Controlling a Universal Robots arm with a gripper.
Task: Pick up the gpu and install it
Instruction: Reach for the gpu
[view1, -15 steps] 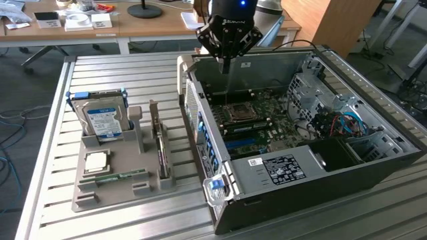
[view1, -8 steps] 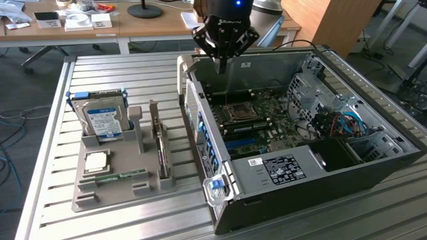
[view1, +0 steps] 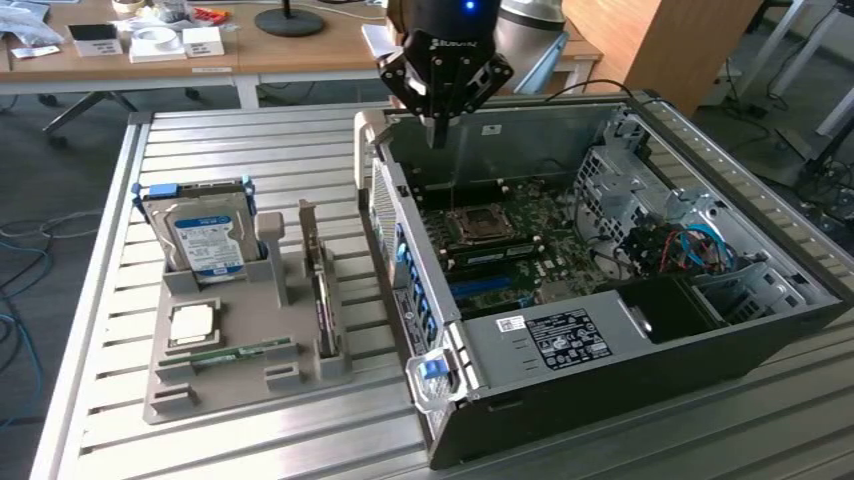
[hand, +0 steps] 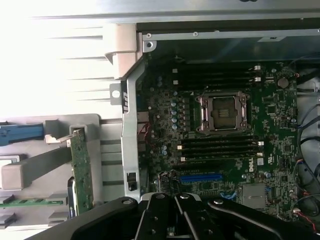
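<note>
The black gripper (view1: 438, 135), fingers pressed together on nothing, hangs above the open black computer case (view1: 747, 330). At about 7 o'clock from it in the exterior view, the thin green-board gpu (view1: 320, 300) stands on edge in the grey slotted holder (view1: 214, 395) on the ribbed metal tabletop (view1: 107, 250), beside the boxy hard drive with a blue-white label (view1: 207, 245). The print on the white power-supply label (view1: 561, 335) cannot be read.
</note>
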